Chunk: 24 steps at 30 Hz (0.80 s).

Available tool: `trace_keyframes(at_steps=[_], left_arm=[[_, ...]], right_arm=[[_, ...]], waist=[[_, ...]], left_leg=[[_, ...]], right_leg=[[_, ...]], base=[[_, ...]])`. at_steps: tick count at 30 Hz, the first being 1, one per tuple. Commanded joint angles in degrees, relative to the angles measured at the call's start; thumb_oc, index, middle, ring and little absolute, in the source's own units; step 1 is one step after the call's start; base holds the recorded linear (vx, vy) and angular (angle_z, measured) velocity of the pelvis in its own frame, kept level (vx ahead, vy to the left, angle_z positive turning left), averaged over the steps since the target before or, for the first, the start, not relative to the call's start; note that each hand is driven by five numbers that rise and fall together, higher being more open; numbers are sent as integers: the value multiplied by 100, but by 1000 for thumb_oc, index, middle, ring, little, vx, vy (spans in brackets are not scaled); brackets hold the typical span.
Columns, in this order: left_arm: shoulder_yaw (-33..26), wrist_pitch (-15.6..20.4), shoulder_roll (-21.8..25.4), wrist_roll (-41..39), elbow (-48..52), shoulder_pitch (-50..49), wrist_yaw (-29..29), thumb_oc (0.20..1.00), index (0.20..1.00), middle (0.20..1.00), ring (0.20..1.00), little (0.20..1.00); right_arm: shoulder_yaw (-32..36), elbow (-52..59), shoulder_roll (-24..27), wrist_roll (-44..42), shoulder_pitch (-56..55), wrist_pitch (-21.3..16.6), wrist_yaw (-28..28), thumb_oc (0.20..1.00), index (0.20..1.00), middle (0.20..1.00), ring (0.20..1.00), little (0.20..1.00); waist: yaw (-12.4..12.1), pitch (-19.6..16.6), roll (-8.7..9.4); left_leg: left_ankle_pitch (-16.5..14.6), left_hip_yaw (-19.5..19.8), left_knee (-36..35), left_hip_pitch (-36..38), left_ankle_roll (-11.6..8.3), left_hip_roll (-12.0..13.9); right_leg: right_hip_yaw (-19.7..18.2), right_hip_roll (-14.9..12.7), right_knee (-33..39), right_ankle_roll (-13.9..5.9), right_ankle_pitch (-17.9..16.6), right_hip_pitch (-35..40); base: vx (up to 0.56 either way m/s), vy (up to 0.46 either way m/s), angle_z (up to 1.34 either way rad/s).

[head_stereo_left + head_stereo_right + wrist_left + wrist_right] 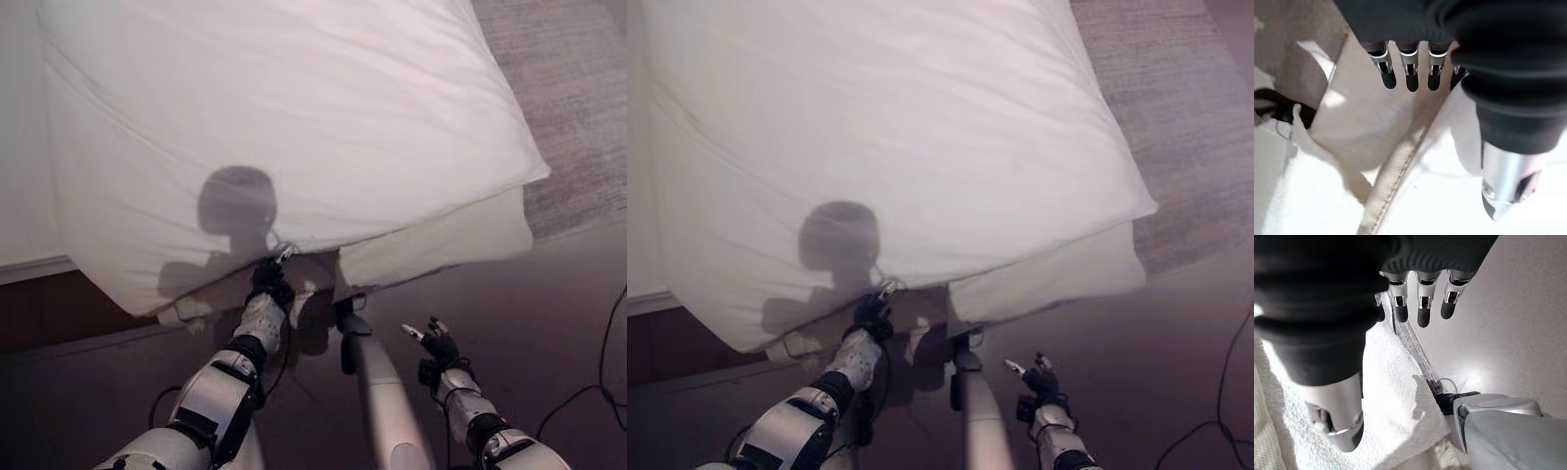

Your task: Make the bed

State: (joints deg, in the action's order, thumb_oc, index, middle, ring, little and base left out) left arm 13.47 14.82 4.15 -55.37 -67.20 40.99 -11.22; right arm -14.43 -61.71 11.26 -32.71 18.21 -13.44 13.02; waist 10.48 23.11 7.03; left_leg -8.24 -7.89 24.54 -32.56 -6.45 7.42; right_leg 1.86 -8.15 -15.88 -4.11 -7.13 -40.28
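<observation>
Where the duvet's corner overhangs:
left hand [270, 285]: under the near edge, fingers straight, gripping nothing
right hand [438, 346]: over the floor [549, 304], fingers loosely apart, empty
white duvet [294, 117]: spread across the bed, corner hanging past the mattress [441, 245]

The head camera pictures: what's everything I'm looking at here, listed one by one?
Puffy white duvet: one, white, spread over the bed, its near edge stopping short of the mattress's edge.
Mattress corner: one, cream-white, sticking out under the duvet at the right.
Brown wooden bed base: one, reddish brown, below the duvet at the left.
Grey textured carpet: one, grey, beyond the bed's right side.
Smooth floor: grey, before the bed.
Left hand: at the duvet's near edge, fingers straight.
Right hand: over the floor, fingers relaxed, holding nothing.
</observation>
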Motion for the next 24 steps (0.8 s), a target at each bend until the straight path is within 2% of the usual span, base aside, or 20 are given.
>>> trace_keyframes(at_steps=[1,8,9,11,20,24], left_arm=[[-414,438,-36,-380,155,519,-48,1000,1000,1000,1000,1000],[-729,780,-119,-958,638,792,-66,1000,1000,1000,1000,1000],[-781,856,-144,-1080,721,801,-53,824,824,824,824,824],[-826,923,-221,-1227,812,821,-52,200,200,200,200,200],[-798,1112,-445,-1559,1346,764,47,200,200,200,200,200],[-541,1131,-626,-1810,2134,384,345,200,200,200,200,200]], right_arm=[[-140,245,184,32,-176,-232,50,1000,1000,1000,1000,1000],[-94,394,213,76,-331,-255,30,1000,1000,1000,1000,1000],[-82,397,208,67,-337,-264,35,1000,1000,1000,1000,1000],[-89,398,190,63,-344,-259,38,1000,1000,1000,1000,1000],[-106,396,127,-33,-320,-279,40,1000,1000,1000,1000,1000],[-152,568,31,-198,-296,-301,-32,1000,1000,1000,1000,1000]], waist=[[102,-194,92],[101,-223,86],[90,-225,84],[77,-218,77],[-18,-167,57],[-139,-65,27]], left_leg=[[365,-47,-34,-453,138,-80],[382,-29,-42,-467,111,-80],[382,-28,-44,-469,109,-77],[387,-13,-46,-471,110,-76],[412,1,-96,-378,127,-101],[465,26,-231,-205,186,-162]], right_leg=[[161,1,-538,-343,585,-18],[203,-11,-535,-328,593,-31],[212,-15,-534,-322,600,-25],[220,-16,-549,-319,606,-18],[245,-19,-530,-300,609,71],[265,-26,-357,-312,538,289]], base=[[0,0,0],[-1,-2,-1],[0,0,0],[0,0,0],[-1,-1,0],[0,0,0]])
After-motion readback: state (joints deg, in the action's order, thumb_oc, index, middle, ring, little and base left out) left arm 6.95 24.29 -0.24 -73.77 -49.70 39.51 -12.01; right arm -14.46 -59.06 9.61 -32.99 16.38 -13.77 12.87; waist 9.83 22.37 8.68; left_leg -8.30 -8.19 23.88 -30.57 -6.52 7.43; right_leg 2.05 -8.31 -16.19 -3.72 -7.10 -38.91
